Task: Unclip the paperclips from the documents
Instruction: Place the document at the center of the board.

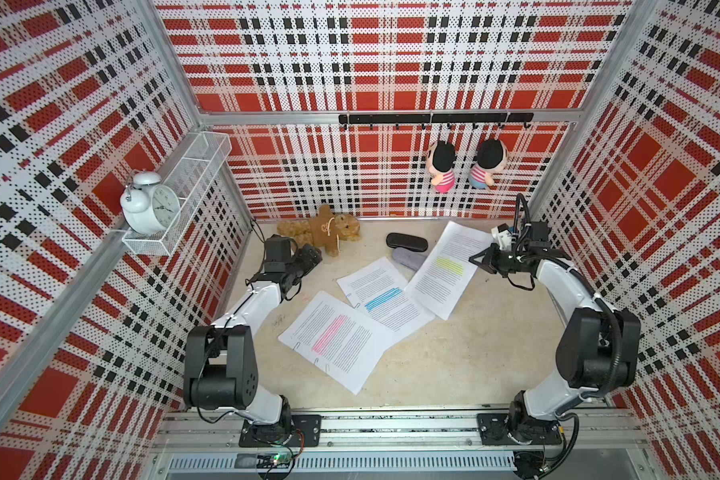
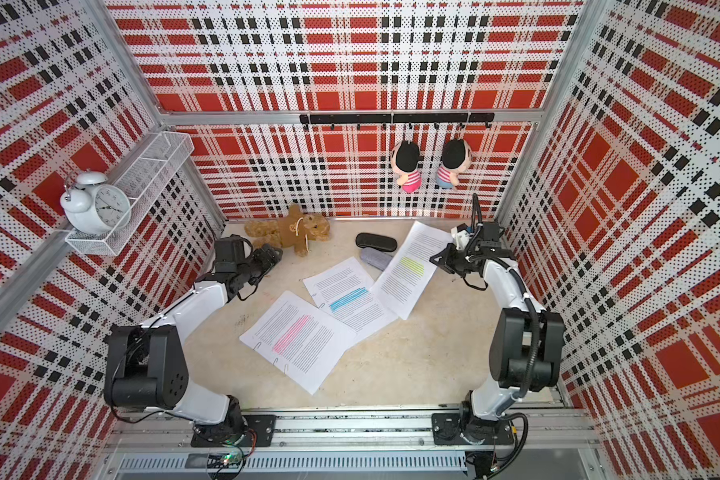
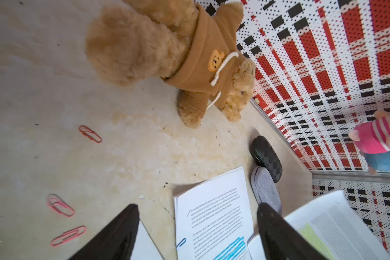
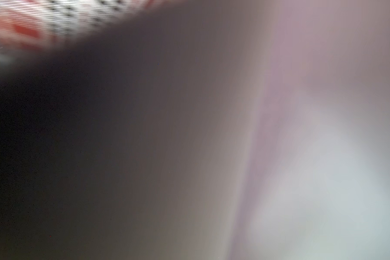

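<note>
Beige counter (image 1: 474, 353), plaid booth: three documents (image 1: 341, 345) fanned out, yellow-band set (image 1: 445, 270) long axis toward back wall. Pinkish paperclips (image 3: 60, 205) loose, blue clip (image 3: 181, 242) on page edge. L pincer (image 3: 198, 206) apart, empty; R pincer (image 1: 474, 259) together at yellow-band set's edge.

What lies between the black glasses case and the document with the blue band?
The grey case lies there, beside the black case, near a corner of the blue-band document; both top views show it.
</note>
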